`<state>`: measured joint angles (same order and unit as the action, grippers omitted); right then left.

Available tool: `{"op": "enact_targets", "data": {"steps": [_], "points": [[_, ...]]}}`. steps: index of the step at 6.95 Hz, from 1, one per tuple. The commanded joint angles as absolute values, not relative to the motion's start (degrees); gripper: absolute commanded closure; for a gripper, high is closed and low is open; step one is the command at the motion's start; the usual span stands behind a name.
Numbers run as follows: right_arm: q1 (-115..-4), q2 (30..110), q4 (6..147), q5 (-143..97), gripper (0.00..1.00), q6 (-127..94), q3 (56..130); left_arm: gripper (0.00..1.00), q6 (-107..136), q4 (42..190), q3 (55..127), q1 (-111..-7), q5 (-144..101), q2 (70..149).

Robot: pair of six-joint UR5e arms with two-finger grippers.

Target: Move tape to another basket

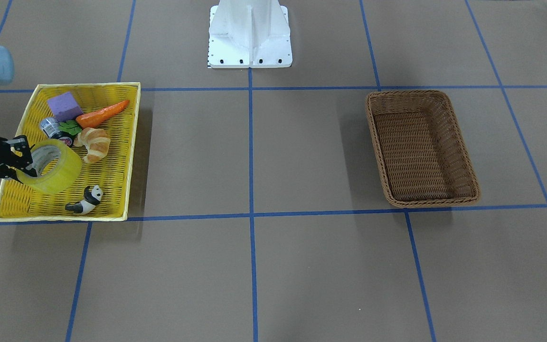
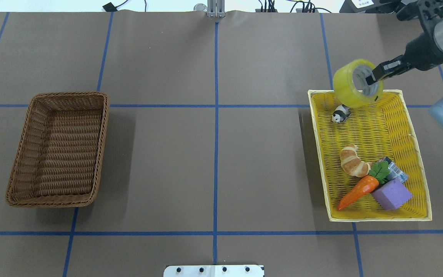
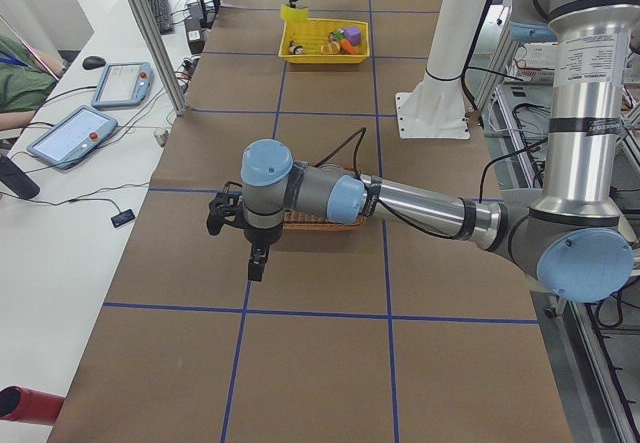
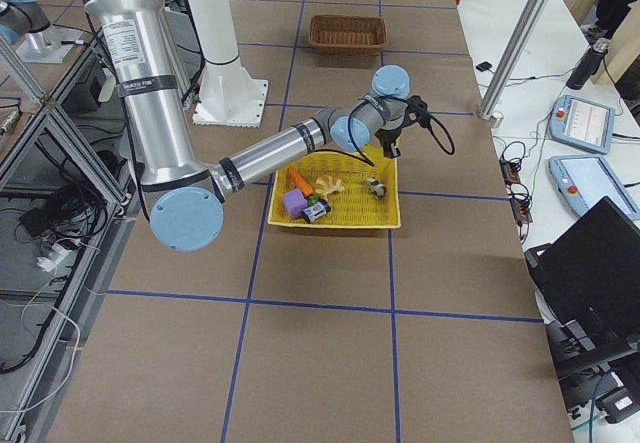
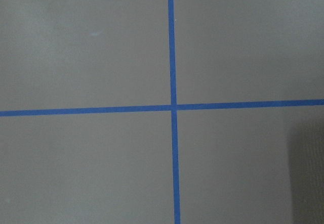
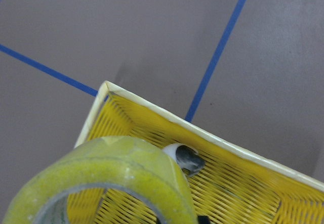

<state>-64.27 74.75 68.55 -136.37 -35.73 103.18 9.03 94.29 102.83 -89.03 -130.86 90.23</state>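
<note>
Brown table is stretching wide; tape is hanging above the yellow tray.
Brown basket is sitting well apart; tape is looking light, stiff, slippery, best pinched through its ring wall; right claw is clamping that wall; left claw is hanging empty, open or closed: cannot tell.
</note>
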Motion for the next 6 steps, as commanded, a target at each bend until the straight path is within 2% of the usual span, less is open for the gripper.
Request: {"op": "enact_targets", "data": {"steps": [1, 4, 6], "points": [[-61.19, 71.37, 54.56, -135.8, 1.0, -58.36, 103.27, 0.02, 27.73, 112.21, 101.7, -87.38, -133.74, 90.88], [-53.47, 71.19, 34.09, -127.83, 1.0, -81.74, 103.36, 0.02, 65.09, 143.79, 99.33, -78.34, -134.38, 91.49], [-46.35, 71.19, 22.56, -120.44, 1.0, -93.99, 103.53, 0.02, 91.09, 162.15, 96.87, -72.36, -133.95, 95.78]]}}
